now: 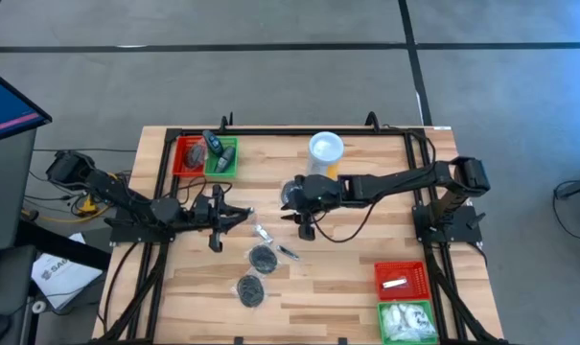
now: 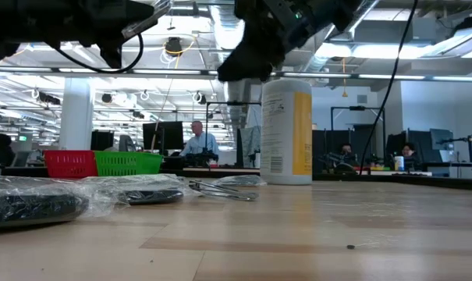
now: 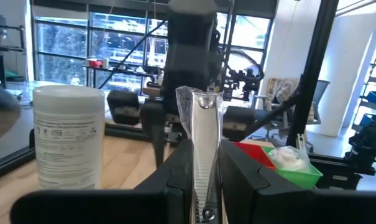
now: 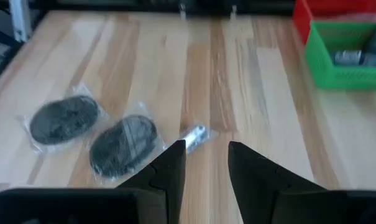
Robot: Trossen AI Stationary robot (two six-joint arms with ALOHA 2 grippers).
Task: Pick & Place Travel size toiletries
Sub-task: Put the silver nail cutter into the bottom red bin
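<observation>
While the left hand (image 3: 206, 186) pinches a slim silvery tube in clear wrap (image 3: 204, 124), the right hand (image 4: 205, 163) hovers spread above the wooden desk (image 4: 268, 124).

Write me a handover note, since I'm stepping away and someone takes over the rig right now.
Left claw: shut on a wrapped silvery tube, mid-table.
Right claw: open, empty, above another tube near the two wrapped pucks.
Done: items already lie in the baskets at the far left and near right.
Left: the held tube, the loose tubes, both pucks.
</observation>
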